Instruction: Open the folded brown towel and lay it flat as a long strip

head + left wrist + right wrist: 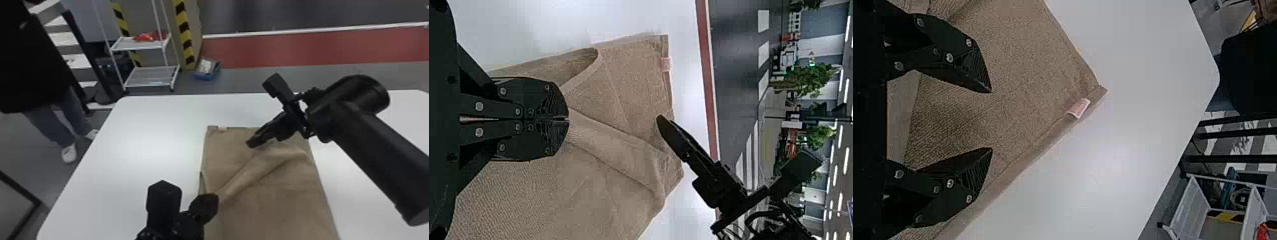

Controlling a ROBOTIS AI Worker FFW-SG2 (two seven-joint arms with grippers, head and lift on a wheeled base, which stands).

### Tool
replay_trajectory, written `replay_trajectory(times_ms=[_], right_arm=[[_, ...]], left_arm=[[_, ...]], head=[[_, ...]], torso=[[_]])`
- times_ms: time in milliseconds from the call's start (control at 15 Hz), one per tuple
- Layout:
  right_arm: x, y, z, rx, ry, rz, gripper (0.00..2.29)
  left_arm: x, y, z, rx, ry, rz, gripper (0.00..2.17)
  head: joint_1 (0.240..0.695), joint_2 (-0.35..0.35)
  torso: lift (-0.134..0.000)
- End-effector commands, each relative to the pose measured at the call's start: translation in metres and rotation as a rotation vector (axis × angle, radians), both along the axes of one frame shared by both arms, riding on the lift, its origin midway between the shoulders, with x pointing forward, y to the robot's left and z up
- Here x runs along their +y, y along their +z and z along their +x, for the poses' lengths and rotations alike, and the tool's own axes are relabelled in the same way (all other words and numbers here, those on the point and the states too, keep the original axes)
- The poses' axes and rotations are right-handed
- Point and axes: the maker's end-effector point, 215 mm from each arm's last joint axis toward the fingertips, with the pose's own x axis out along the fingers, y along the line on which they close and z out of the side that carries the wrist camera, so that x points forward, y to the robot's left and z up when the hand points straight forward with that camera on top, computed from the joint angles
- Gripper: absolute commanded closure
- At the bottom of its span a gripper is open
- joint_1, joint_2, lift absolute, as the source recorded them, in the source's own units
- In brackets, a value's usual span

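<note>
Soft glare spreads over the bright worktop (137,150), seemingly from overhead. Behind it, the floor (245,79) lies dimmer. In the left wrist view, strip lamps (835,173) shine in the distance.

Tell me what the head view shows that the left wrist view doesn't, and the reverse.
Head view: the white shelf cart and the blue container on the floor.
Left wrist view: green plants in the background, and the seam where the left gripper's fingers meet.
Both: the brown towel with its pale tag, the white table, and both grippers.
</note>
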Motion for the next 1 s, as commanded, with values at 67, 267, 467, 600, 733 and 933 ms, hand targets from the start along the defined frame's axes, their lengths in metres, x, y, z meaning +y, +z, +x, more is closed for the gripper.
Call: replay_trajectory(times_ms=[67, 267, 467, 600, 733, 933], right_arm=[[-0.0037, -0.0046, 0.0013, -0.015, -0.002, -0.016, 0.56], [-0.0075, -0.0044, 0.0034, -0.021, -0.002, -0.033, 0.65], [-0.0082, -0.0042, 0.0029, -0.016, -0.003, -0.034, 0.76], [-0.0085, -0.0031, 0.0029, -0.012, -0.003, -0.030, 0.76], [-0.0099, -0.0018, 0.0036, -0.009, -0.006, -0.035, 0.76], [-0.0125, -0.0036, 0.0032, -0.007, -0.006, -0.047, 0.76]], left_arm=[[0.0000, -0.0005, 0.0000, 0.001, 0.001, -0.001, 1.45], [0.0016, -0.0003, 0.0006, 0.000, 0.003, 0.001, 1.45], [0.0018, -0.0006, 0.0017, -0.001, 0.004, 0.001, 1.45], [0.0020, -0.0008, 0.0021, -0.001, 0.005, 0.001, 1.45], [0.0021, -0.0016, 0.0014, 0.003, 0.004, 0.003, 1.45], [0.0012, -0.0018, 0.0011, 0.003, 0.003, 0.005, 1.45]], head=[[0.695, 0.164], [0.695, 0.161], [0.695, 0.158], [0.695, 0.158], [0.695, 0.157], [0.695, 0.155]], torso=[[-0.123], [-0.123], [-0.123], [-0.123], [-0.123], [-0.123]])
